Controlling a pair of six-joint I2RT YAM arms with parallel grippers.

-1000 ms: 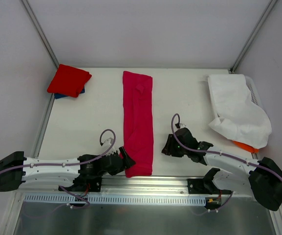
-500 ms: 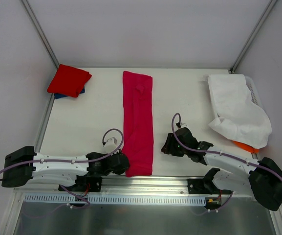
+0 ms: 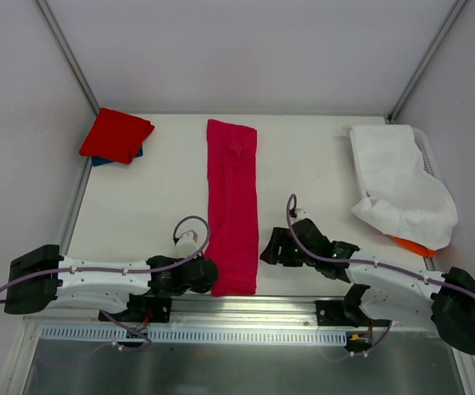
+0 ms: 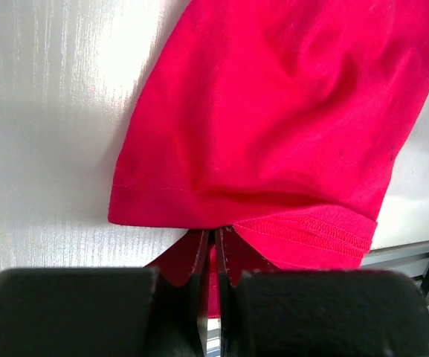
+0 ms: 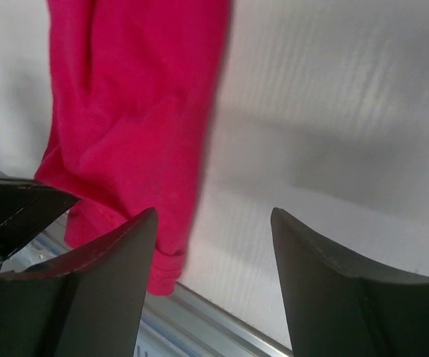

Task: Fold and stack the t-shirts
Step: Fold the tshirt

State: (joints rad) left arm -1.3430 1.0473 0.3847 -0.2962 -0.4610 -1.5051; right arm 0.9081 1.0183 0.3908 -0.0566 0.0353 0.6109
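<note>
The crimson-pink t-shirt [image 3: 233, 206] lies folded into a long narrow strip down the middle of the table. My left gripper [image 3: 209, 276] is at the strip's near left corner. In the left wrist view its jaws [image 4: 214, 239] are shut on the hem of the shirt [image 4: 273, 111]. My right gripper [image 3: 268, 250] stands open just right of the strip's near end. In the right wrist view it [image 5: 214, 217] is over bare table, its left finger beside the shirt's [image 5: 132, 111] near right corner. A folded red t-shirt [image 3: 118, 134] lies on a blue one [image 3: 105, 161] at the far left.
A white cloth [image 3: 402, 185] is draped over a basket at the right edge, with something orange [image 3: 416, 245] showing beneath it. A metal rail [image 3: 253, 306] runs along the table's near edge, just below the shirt's hem.
My left gripper stayed at the strip's near left corner and shut on its hem. My right gripper moved left toward the strip and opened wider.
</note>
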